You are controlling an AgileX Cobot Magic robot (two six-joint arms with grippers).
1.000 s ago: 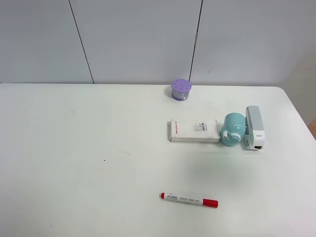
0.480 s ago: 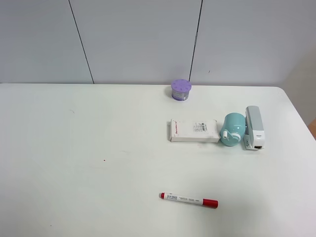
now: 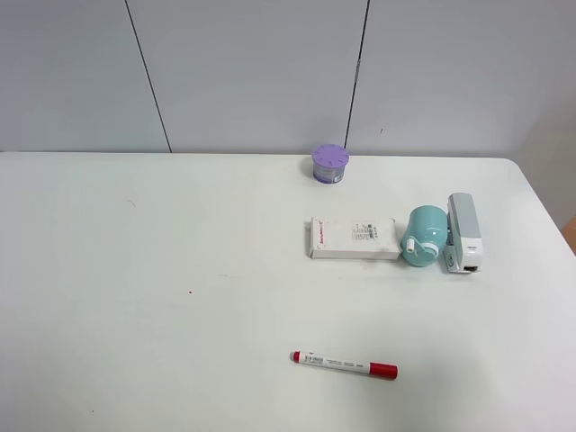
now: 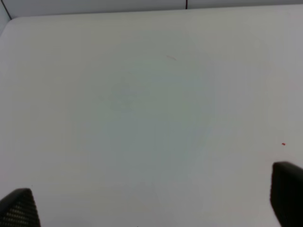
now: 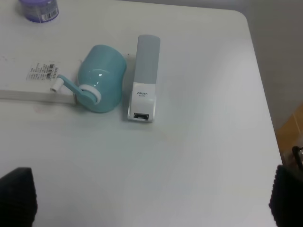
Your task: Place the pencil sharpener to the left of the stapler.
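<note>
The pencil sharpener (image 3: 423, 235) lies on its side on the white counter (image 3: 162, 297), toward the right end, already just to the left of the stapler (image 3: 464, 231) and close beside it. Its white crank end faces the near edge, with the teal handle angling out to the left; the right wrist view shows this plainly (image 5: 100, 78), next to the stapler (image 5: 145, 76).

The counter itself is the largest thing here, running wall to wall across the high view, with small dark and red specks on its left half. On the sharpener's other side lies a flat white rectangular box (image 3: 354, 238) with printed labelling — its right end sits just beside the sharpener's body, and I cannot tell whether they touch. The grey-and-white stapler lies lengthwise, front end toward the near edge. Nearer the front edge, well apart from that row, lies a white marker with red caps (image 3: 344, 364), roughly parallel to the edge. Against the back wall stands a small purple round container (image 3: 330, 163).

Neither arm appears in the high view. The left pincer (image 4: 151, 203) is held above bare counter, its two dark fingertips at opposite edges of its wrist view — spread wide, gripping nothing. The right pincer (image 5: 154, 198) hangs above the counter short of the sharpener and stapler, likewise wide apart and empty.
</note>
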